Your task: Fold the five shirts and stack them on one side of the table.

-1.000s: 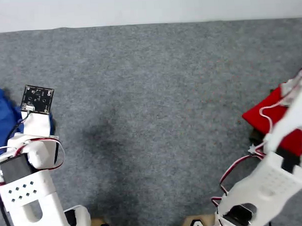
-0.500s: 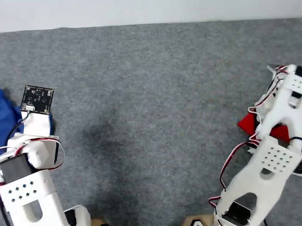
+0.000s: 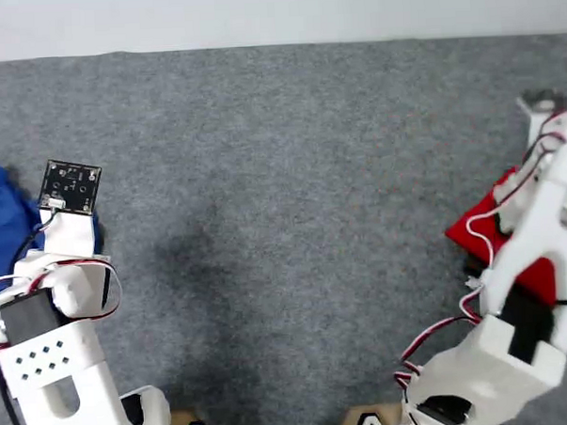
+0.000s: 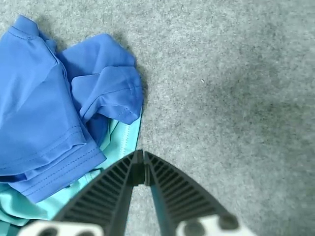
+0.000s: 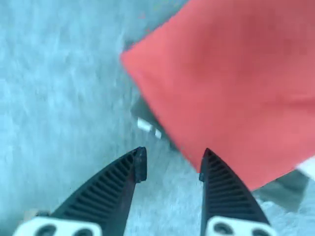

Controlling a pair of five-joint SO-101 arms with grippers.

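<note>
Red shirt (image 3: pixel 508 229) folded flat at the right edge of the table; blue shirt (image 3: pixel 2 223) crumpled at the left edge.
The red shirt (image 5: pixel 231 83) lies on a darker cloth (image 5: pixel 285 189) that peeks out along its edge, with a small white tag (image 5: pixel 147 126) just beside its corner. The right gripper (image 5: pixel 170 164) hangs above that corner with its fingers a narrow gap apart and nothing between them. On the far side, the blue shirt (image 4: pixel 44 108) lies rumpled on top of a teal shirt (image 4: pixel 125 140). The left gripper (image 4: pixel 143 169) hovers at their edge, its fingers pressed together and empty. Grey felt table (image 3: pixel 291 174) lies bare between the two arms.
</note>
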